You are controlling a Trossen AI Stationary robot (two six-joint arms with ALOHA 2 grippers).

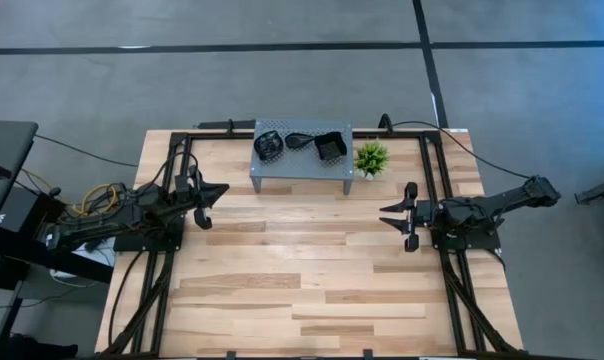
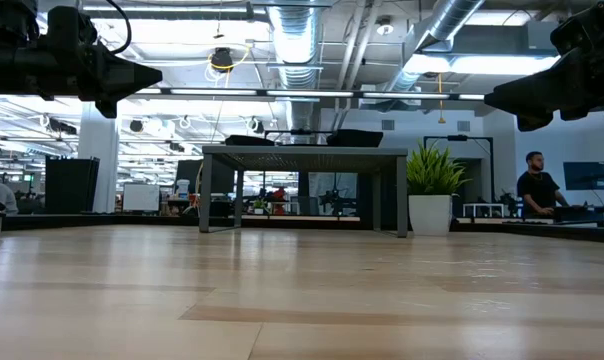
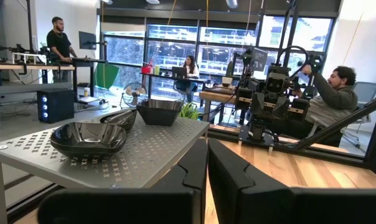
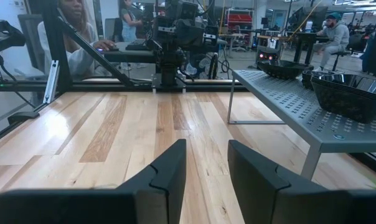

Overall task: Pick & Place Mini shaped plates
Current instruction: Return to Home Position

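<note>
Mini shaped plates (image 1: 268, 146) on stand (image 1: 302, 168), claws off to either side
High: three black stacks on stand top; left claw (image 1: 220, 192) left of stand, right claw (image 1: 385, 216) right of it, both above desk (image 1: 282, 290). Low: plates sit on stand top. Left wrist: clenched, empty. Right wrist: released, narrow gap

Left gripper (image 1: 220, 191) raised, fingers together; right gripper (image 1: 386, 215) raised, fingers apart, facing it

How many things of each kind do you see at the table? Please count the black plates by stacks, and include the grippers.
Stacks of black plates: 3 (round stack, leaf-shaped stack, square stack)
Grey perforated stand: 1
Green plant: 1
Grippers: 2 (left gripper, right gripper, both away from the stand)
Total: 7
</note>
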